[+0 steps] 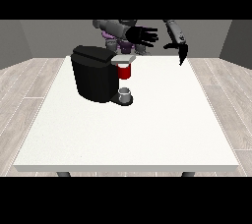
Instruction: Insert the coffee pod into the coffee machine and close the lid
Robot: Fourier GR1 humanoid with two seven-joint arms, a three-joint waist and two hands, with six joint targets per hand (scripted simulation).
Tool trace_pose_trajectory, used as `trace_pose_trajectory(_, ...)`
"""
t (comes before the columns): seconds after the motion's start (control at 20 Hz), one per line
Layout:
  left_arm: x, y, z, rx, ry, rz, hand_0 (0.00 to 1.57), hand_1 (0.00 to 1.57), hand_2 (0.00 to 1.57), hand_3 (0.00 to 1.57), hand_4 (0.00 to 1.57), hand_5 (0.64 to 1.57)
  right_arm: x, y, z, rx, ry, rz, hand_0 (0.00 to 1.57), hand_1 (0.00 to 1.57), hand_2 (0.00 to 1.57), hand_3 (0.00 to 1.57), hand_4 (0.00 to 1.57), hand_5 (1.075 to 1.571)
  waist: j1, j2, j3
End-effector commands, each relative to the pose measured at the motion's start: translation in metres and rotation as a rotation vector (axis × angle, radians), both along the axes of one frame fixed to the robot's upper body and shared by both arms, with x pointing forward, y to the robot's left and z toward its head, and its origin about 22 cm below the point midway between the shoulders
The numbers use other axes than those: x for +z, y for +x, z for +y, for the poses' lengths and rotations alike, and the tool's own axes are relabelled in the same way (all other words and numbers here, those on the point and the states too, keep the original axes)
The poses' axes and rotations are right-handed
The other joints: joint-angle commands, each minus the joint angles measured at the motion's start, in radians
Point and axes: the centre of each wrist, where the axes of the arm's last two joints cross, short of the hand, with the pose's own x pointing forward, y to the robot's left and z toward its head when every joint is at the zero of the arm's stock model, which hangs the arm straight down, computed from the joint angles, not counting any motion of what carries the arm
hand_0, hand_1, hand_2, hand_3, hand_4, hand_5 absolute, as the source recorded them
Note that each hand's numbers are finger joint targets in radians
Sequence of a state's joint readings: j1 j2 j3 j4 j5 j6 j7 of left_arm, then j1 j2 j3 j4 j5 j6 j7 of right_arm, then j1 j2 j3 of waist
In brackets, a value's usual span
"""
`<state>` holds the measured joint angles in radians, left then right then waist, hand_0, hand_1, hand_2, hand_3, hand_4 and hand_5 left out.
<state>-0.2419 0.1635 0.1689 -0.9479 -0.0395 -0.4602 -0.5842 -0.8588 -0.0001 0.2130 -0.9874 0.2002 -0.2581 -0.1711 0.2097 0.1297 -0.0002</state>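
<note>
The black coffee machine [94, 73] stands on the white table [147, 134], left of the middle and towards the back. Its grey top flap [124, 59] lies flat over a red thing at the machine [125, 71]. A small grey thing [125, 93] sits on the machine's base under the spout; I cannot tell it for the pod. The hand at the view's left [143, 35] hovers above and behind the machine, fingers spread, holding nothing. The hand at the view's right [178, 47] hangs over the table's back right part, fingers pointing down, holding nothing.
The robot's torso [120, 34] is behind the table's far edge. Bare white tabletop spreads in front of and to the right of the machine. Wooden floor surrounds the table.
</note>
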Motion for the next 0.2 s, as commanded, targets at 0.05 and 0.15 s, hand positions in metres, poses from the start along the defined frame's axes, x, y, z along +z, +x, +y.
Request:
trace_pose_trajectory(0.05, -0.011, -0.01, -0.004, 0.014, 0.004, 0.022, 0.0, 0.0, 0.0, 0.0, 0.17, 1.571, -0.03, -0.023, 0.005, 0.21, -0.002, 0.007, 0.0, 0.0, 0.0, 0.0, 0.49, 1.571, -0.023, -0.029, 0.0003)
trace_pose_trajectory(0.15, -0.021, -0.016, -0.008, -0.017, 0.006, 0.087, 0.0, 0.0, 0.0, 0.0, 0.17, 1.571, -0.083, -0.069, 0.008, 0.25, 0.055, 0.125, 0.0, 0.0, 0.0, 0.0, 0.46, 1.571, -0.009, -0.082, 0.0007)
